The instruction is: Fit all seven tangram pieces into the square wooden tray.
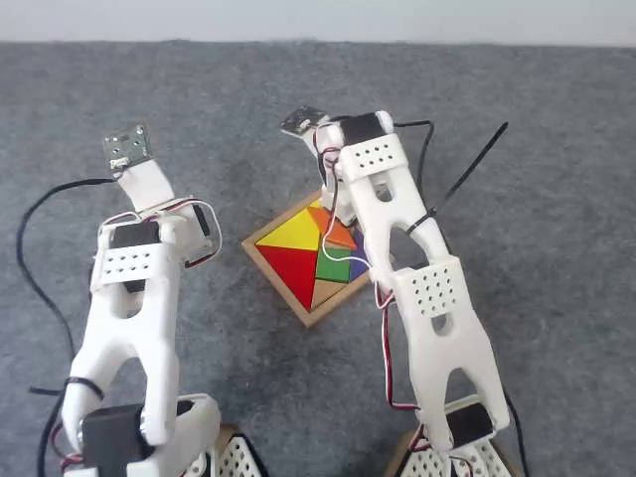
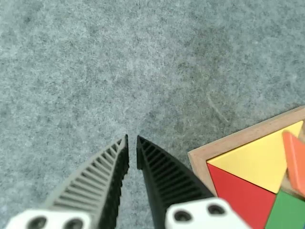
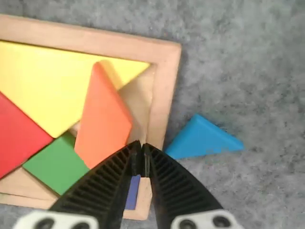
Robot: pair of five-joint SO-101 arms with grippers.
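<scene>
The square wooden tray (image 1: 260,255) lies cornerwise mid-table. In it are a yellow triangle (image 3: 47,81), a red triangle (image 3: 16,133), a green square (image 3: 57,164) and a purple piece (image 3: 133,191). An orange piece (image 3: 102,119) rests tilted, partly over the yellow triangle. A blue triangle (image 3: 202,138) lies on the carpet just outside the tray rim (image 3: 167,86). My right gripper (image 3: 141,143) is shut and empty, with its tips at the orange piece's edge. To the left of the tray, over bare carpet, my left gripper (image 2: 132,138) is shut and empty.
Grey carpet (image 1: 517,149) covers the whole table. Black cables trail beside both arms. The right arm (image 1: 397,219) hangs over the tray's right corner, and the left arm (image 1: 129,278) stands left of the tray.
</scene>
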